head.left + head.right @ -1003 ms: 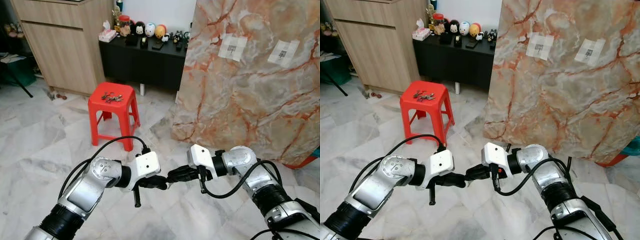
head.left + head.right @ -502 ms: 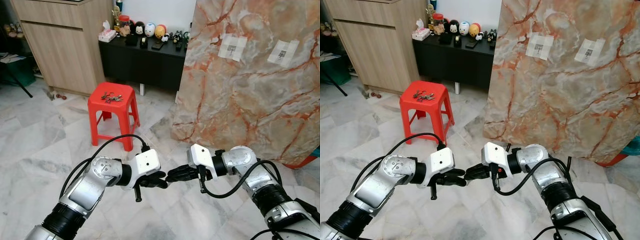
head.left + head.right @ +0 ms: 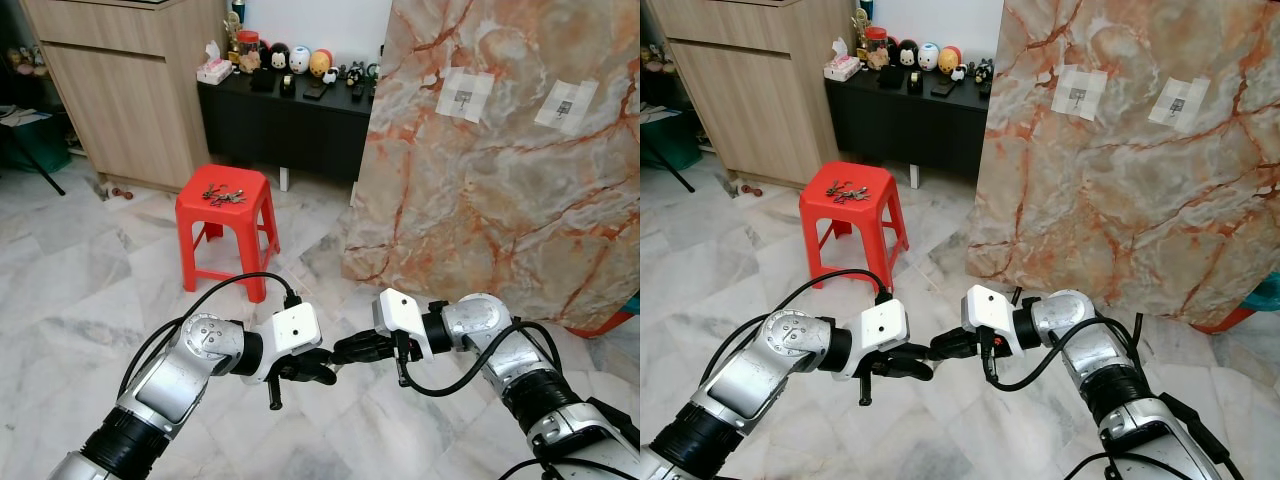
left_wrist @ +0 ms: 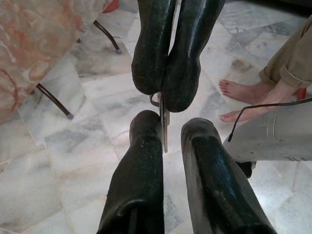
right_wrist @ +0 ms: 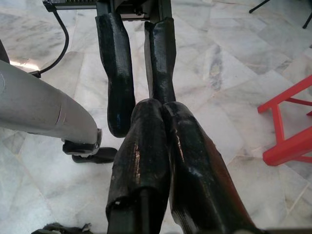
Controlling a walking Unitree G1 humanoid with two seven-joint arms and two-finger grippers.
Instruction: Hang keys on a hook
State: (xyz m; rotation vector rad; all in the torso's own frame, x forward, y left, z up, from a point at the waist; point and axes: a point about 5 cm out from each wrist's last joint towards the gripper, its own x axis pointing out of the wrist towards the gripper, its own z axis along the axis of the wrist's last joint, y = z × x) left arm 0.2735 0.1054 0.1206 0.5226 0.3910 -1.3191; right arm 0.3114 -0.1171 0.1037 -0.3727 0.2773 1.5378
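The right hand (image 4: 168,85) pinches a thin metal key (image 4: 164,124) tight, and the left hand (image 4: 168,141) is a little open around it.

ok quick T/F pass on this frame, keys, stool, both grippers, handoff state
1. A bunch of keys lies on the red stool. True.
2. The right gripper is open. False: its fingers are pressed shut on a thin key.
3. The left gripper is shut on that key. False: its fingers stand apart, one on either side of the blade.
4. The two grippers meet tip to tip above the marble floor. True.
5. The stool stands on the black cabinet. False: it stands on the floor before it.
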